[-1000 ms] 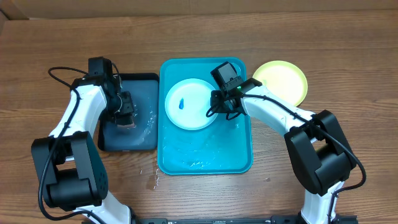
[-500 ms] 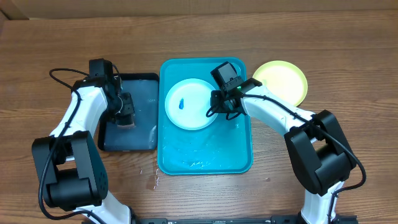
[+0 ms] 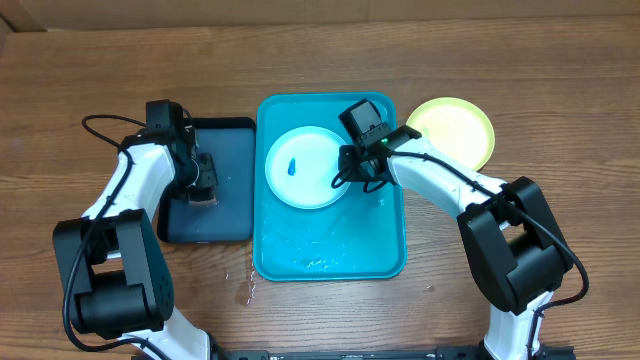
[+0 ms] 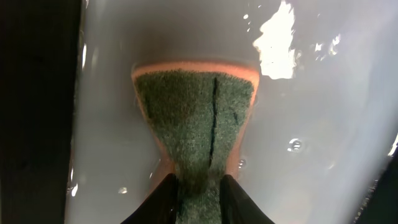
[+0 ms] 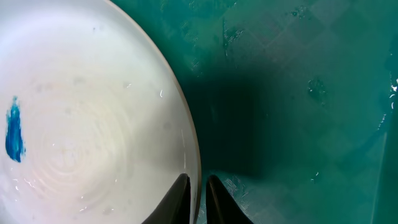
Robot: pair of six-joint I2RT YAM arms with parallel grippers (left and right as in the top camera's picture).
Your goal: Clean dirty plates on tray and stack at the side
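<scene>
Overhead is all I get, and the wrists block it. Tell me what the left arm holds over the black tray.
Observer: The left gripper has its jaws shut on a sponge, green scouring face toward the wrist camera, pinched into a waist.
Operator: Now give me the right jaws.
Observer: The right gripper has its jaws closed on the rim of the plate, one finger either side.
Operator: Check the black tray's floor.
Observer: The black tray is wet around the sponge, with bubbles and glare.
</scene>
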